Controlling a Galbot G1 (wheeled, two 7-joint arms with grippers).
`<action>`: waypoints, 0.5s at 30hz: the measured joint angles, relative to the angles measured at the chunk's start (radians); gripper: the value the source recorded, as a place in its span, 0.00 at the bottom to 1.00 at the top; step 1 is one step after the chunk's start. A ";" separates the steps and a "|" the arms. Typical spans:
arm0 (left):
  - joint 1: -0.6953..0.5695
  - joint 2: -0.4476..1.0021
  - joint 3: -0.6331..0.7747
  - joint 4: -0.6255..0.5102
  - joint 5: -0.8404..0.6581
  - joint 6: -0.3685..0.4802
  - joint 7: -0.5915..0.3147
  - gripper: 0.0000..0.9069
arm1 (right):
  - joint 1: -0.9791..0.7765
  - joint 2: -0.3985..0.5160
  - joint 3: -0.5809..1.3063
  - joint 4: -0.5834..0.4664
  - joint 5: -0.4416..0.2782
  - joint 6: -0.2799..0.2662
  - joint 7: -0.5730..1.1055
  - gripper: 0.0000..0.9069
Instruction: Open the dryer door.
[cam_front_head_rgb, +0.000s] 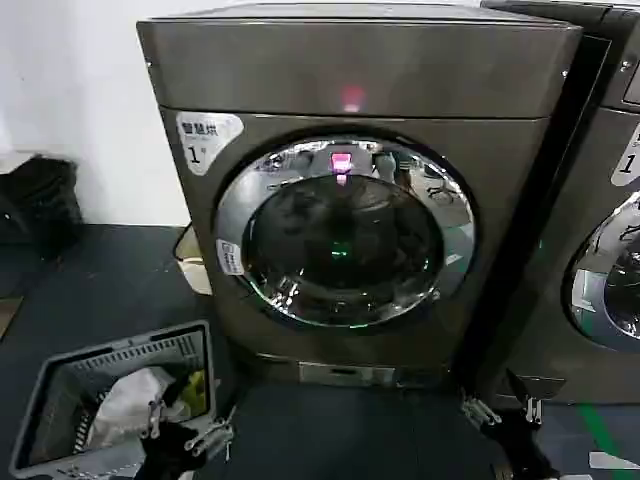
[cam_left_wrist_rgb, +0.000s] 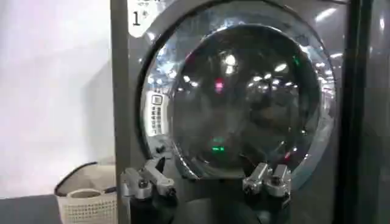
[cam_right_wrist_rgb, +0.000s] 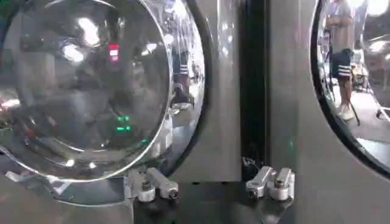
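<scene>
The dryer (cam_front_head_rgb: 350, 190), a boxy dark grey-brown front-loader with a white "1" sticker (cam_front_head_rgb: 205, 138) at its upper front corner and a pink light (cam_front_head_rgb: 351, 98) glowing on its top panel, stands on the dark floor (cam_front_head_rgb: 100, 290) directly ahead of the robot. The dryer door (cam_front_head_rgb: 345, 232) sits shut in the middle of the front, its wide chrome ring flush around the dark tinted glass. Just beside it on the robot's right stands a neighbouring machine (cam_front_head_rgb: 600, 220) with its own chrome-ringed door, partly cut off. The left gripper (cam_front_head_rgb: 190, 432) hangs low at the bottom of the head view, over the edge of a grey laundry basket (cam_front_head_rgb: 60, 375) holding light-coloured laundry, well apart from the door; its jaws stand spread wide with nothing between them. The right gripper (cam_front_head_rgb: 503, 410) is low near the dryer's lower right corner, facing the dark gap between the two machines, jaws likewise spread apart and holding nothing. A white woven basket (cam_left_wrist_rgb: 85, 198) sits by the dryer's left side.
</scene>
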 joint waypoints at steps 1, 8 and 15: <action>-0.001 -0.001 0.000 -0.002 -0.012 0.007 -0.006 1.00 | 0.008 -0.011 0.004 -0.001 0.001 -0.001 -0.025 1.00; 0.001 0.000 0.003 0.007 -0.009 -0.014 0.008 1.00 | 0.139 -0.151 -0.016 -0.011 0.159 -0.071 -0.115 1.00; 0.015 0.000 0.004 0.016 0.001 -0.013 0.006 1.00 | 0.303 -0.341 -0.123 -0.082 0.232 -0.084 -0.141 1.00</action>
